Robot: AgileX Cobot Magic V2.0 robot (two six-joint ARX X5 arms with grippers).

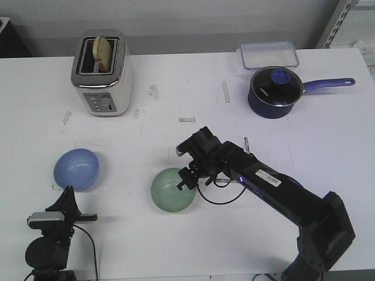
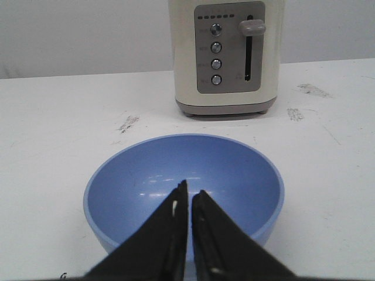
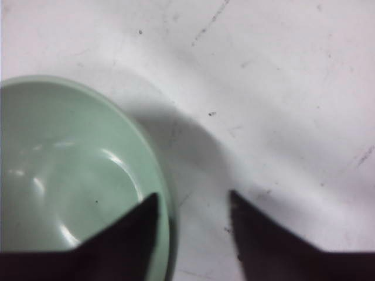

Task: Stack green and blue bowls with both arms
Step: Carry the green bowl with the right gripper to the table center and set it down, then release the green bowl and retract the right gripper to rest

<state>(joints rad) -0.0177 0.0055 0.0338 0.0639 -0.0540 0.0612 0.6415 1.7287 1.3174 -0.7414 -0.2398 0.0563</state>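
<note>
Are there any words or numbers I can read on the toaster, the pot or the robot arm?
No text here can be read.
Toaster: tiny labels beside the four round buttons, too blurred to read.
Saucepan: a small pale mark on the lid, too small to read.
Right arm: a white sticker, perhaps a barcode, too small to read.
Blue bowl and green bowl: no writing visible.

I can read nothing: the print beside the toaster [image 2: 225,55] buttons, the mark on the saucepan [image 1: 275,92] and the white sticker on my right arm [image 1: 270,178] are all too small.
</note>
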